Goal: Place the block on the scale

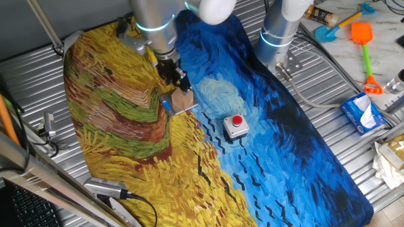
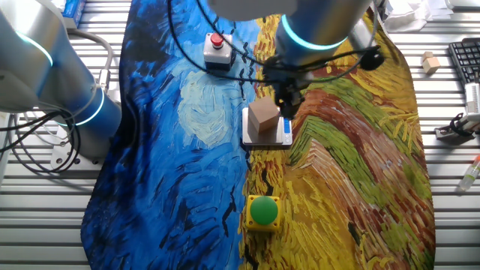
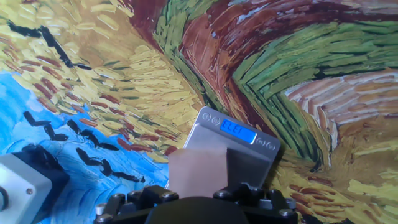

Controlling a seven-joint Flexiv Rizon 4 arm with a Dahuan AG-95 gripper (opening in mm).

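The thin square grey metallic scale (image 2: pixel 268 136) lies mid-cloth on the painted table cover (image 2: pixel 187 150), blue display lit. The small light-tan wooden block (image 2: pixel 263 118) sits on it — directly beneath the two-finger gripper (image 2: pixel 288 105), which hangs vertically just above. Whether its jaws grip I cannot tell.
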